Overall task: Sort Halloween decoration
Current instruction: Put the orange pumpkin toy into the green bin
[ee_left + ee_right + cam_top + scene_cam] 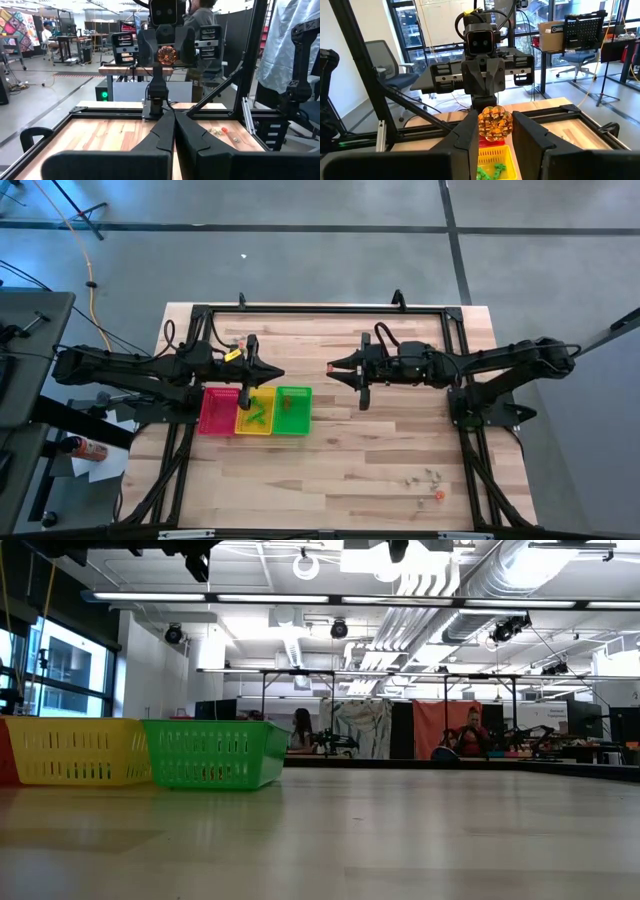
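right pincer [492, 131] clamping a small orange faceted plastic pumpkin trinket [495, 122] above the surface centre, facing the yellow tray [254, 411] | left pincer [277, 374] closing together, empty | trinket seeming light, stiff, slippery; gripping across its widest middle

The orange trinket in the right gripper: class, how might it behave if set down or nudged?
The orange trinket looks rounded and bumpy, so it would probably roll a little, then settle. It is tiny between the right gripper fingers, so likely very light and easily flicked away. Its glossy facets suggest hard plastic, perhaps slippery in a pinch.
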